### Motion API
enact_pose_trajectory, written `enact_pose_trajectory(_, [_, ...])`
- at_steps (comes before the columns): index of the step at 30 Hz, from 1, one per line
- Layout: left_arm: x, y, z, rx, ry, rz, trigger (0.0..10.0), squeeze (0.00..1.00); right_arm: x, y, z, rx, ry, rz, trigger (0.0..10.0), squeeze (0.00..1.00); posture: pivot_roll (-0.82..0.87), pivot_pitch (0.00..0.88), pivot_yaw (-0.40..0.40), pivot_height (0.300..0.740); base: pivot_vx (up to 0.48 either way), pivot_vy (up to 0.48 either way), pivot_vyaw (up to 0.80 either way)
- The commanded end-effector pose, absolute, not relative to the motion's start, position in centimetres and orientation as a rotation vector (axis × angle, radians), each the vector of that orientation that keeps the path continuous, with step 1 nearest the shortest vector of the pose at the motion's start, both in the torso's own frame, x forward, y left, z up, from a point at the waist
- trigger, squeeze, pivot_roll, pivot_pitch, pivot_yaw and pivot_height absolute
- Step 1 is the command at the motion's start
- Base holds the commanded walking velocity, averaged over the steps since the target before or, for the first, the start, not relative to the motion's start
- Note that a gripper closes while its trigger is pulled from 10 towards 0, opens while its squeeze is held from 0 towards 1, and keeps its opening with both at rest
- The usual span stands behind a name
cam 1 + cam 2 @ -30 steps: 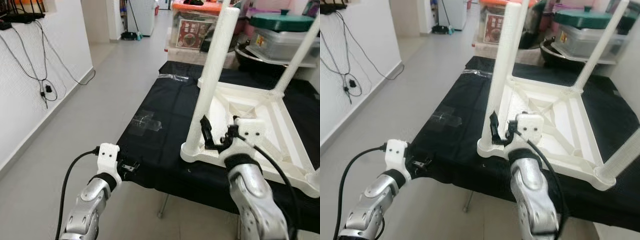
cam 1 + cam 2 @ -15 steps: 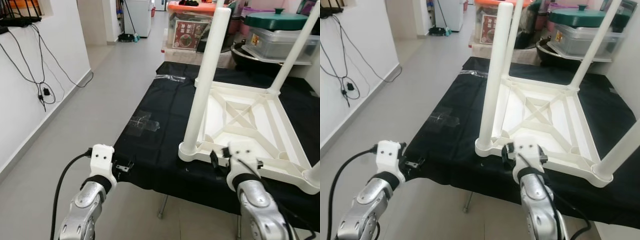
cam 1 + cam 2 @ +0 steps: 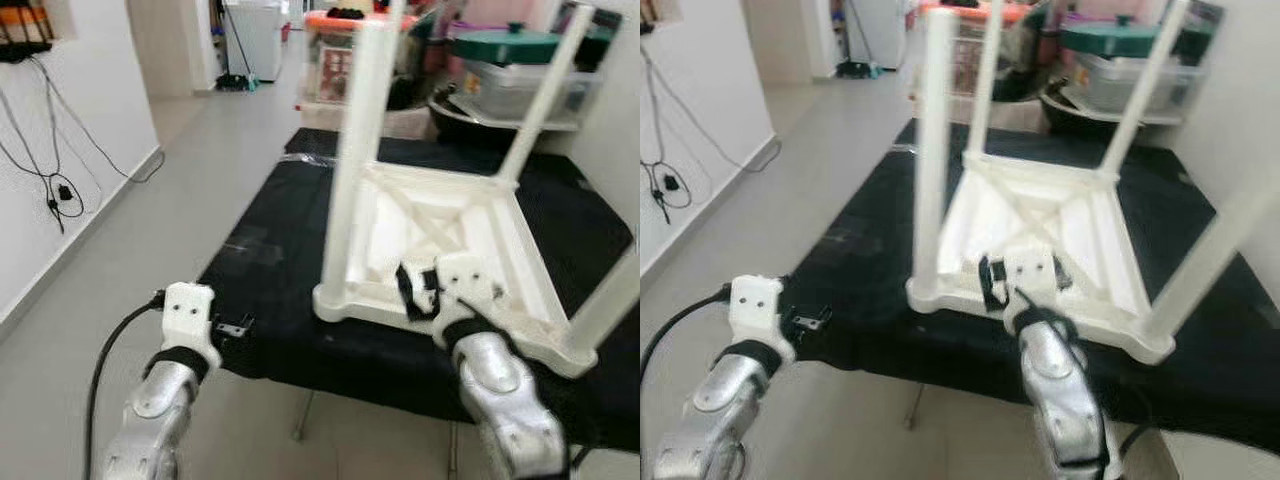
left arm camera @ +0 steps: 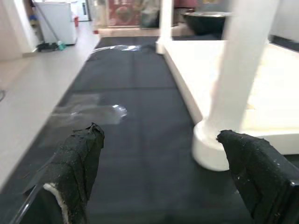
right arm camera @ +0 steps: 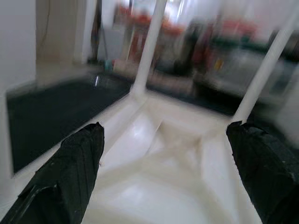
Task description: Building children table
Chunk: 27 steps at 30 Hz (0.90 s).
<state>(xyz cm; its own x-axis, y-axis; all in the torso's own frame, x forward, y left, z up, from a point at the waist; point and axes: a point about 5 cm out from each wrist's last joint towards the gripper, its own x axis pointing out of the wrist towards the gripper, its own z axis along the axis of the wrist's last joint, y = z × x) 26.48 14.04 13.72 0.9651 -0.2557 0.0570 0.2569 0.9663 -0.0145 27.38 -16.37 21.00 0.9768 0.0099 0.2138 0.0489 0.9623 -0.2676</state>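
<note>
Left eye view: white table [image 3: 450,230] is flipped upside down at the near edge of the black bench [image 3: 270,240], legs up. Right gripper [image 3: 418,292] is spread wide over the near rim, nothing held. Left gripper [image 3: 234,328] is open and empty at the bench's near-left corner. Rim should probably be squared between the fingers before anything's closed.

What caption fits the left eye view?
Right gripper open over the upturned white children's table on black cloth; left gripper at the cloth's edge.
</note>
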Motion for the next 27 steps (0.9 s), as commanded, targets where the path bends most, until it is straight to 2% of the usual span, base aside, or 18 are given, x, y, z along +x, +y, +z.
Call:
enact_pose_trajectory(1, [26.3,14.4,13.4,-0.022,-0.032,-0.238,10.0,0.00,27.0,-15.8,23.2,-0.322,-0.366,-0.009,10.0,0.00,0.04,0.000,-0.046,0.740,0.000,-0.454,0.00])
enact_pose_trajectory(4, [26.3,14.3,13.4,-0.025,-0.030,-0.239,10.0,0.00,26.8,-15.7,24.4,-0.390,-0.457,-0.016,10.0,0.00,0.04,0.000,-0.039,0.740,0.000,-0.454,0.00])
enact_pose_trajectory(6, [26.4,14.0,13.4,-0.027,-0.025,-0.243,10.0,0.00,26.6,-14.7,26.8,-0.494,-0.635,0.010,10.0,0.00,0.03,0.000,-0.024,0.740,0.000,-0.454,0.00])
enact_pose_trajectory(8, [26.4,14.0,13.5,-0.028,-0.024,-0.246,10.0,0.00,26.6,-14.4,27.4,-0.502,-0.676,0.024,10.0,0.00,0.03,0.000,-0.024,0.740,0.000,-0.454,0.00])
enact_pose_trajectory(9, [26.4,13.8,13.4,-0.049,-0.025,-0.249,10.0,0.00,26.2,-13.5,29.1,-0.584,-0.812,0.022,10.0,0.00,0.03,0.000,-0.020,0.740,0.000,0.000,0.00])
enact_pose_trajectory(14, [26.4,13.5,13.3,-0.048,-0.017,-0.258,10.0,0.00,26.3,-13.7,30.3,-0.648,-0.916,-0.058,10.0,0.00,0.04,0.000,-0.025,0.740,0.000,0.000,0.00])
enact_pose_trajectory(18, [26.3,13.7,13.3,-0.045,-0.017,-0.247,10.0,0.00,28.3,-15.2,30.6,-0.696,-0.873,-0.191,10.0,0.00,0.06,0.000,-0.038,0.740,0.000,0.000,0.00])
enact_pose_trajectory(22, [26.4,13.8,13.3,-0.046,-0.019,-0.244,10.0,0.00,29.1,-15.6,30.8,-0.659,-0.834,-0.213,10.0,0.00,0.05,0.000,-0.038,0.740,0.000,0.000,0.00])
enact_pose_trajectory(24, [26.6,13.7,13.3,-0.045,-0.019,-0.250,10.0,0.00,31.0,-15.7,30.9,-0.522,-0.740,-0.182,10.0,0.00,0.05,0.000,-0.034,0.740,0.000,0.000,0.00])
enact_pose_trajectory(27, [26.7,13.5,13.3,-0.046,-0.018,-0.257,10.0,0.00,31.6,-15.4,30.9,-0.457,-0.708,-0.156,10.0,0.00,0.05,0.000,-0.036,0.740,0.000,0.000,0.00])
